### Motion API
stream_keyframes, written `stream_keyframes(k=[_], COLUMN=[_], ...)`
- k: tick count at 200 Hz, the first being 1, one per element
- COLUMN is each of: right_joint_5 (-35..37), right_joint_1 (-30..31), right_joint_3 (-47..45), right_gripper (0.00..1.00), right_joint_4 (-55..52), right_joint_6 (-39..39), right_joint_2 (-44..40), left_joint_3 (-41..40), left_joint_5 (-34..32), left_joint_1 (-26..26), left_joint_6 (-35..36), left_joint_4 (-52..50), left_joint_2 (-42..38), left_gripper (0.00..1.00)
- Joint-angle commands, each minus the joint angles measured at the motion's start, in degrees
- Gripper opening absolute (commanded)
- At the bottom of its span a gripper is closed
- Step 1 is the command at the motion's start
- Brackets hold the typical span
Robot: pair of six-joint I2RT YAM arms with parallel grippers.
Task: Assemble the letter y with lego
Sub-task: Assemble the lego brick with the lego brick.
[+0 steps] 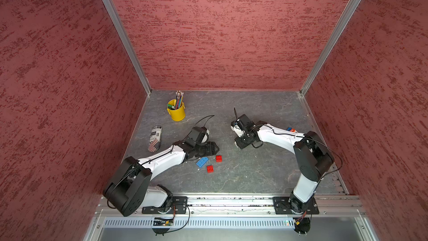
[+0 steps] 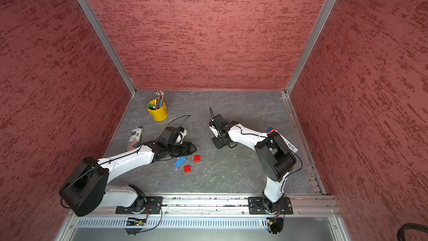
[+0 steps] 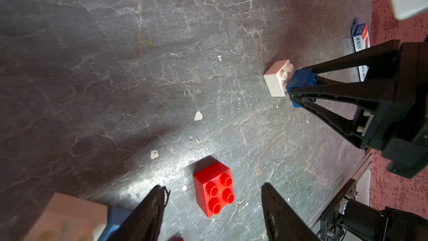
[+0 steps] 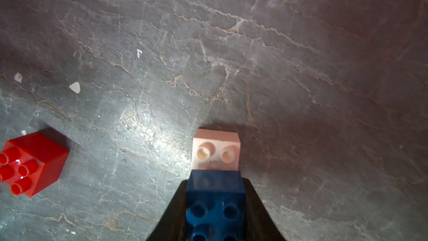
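Both top views: loose lego lay on the counter [image 1: 266,177] at about 7 o'clock from its centre. A blue rectangle [image 1: 202,161] and two red squares [image 1: 218,158] were there, near each other but apart.

Left wrist view: left gripper [image 3: 213,187] half open and empty, with one red square in line between the jaws.

Right wrist view: right gripper [image 4: 215,195] clamped on the blue square [image 4: 215,205] by its side walls. The brick overlapped half the white square [image 4: 216,149], leaving two studs bare. Seating could not be told.

Judgement: the bricks were light, rigid and glossy. Grip the flat opposite walls, never the studs, and press squarely or the brick pivots.
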Motion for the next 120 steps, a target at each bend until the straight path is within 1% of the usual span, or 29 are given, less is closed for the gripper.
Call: stream_keyframes(k=[1, 36, 78, 120], right_joint_5=[2.30, 4.08, 8.15, 7.18], right_joint_1=[0.94, 1.81, 2.36, 2.36], right_joint_3=[0.80, 1.20, 1.42, 0.95], right_gripper=[0.26, 0.27, 0.28, 0.27], right_joint_4=[-2.65, -3.18, -4.92, -5.31], right_joint_6=[-0.07, 0.76, 2.74, 4.72], right_joint_2=[1.83, 2.68, 2.89, 3.45], left_joint_3=[-0.58, -0.96, -1.80, -2.08], left_joint_5=[0.19, 0.07, -0.07, -0.02], left_joint_1=[0.36, 0.36, 0.34, 0.34], left_joint_6=[0.84, 0.84, 0.71, 0.71], left_joint_4=[1.21, 1.26, 1.47, 1.94], left_joint_2=[0.11, -0.47, -1.21, -1.29], left_gripper=[0.68, 0.68, 0.68, 0.68])
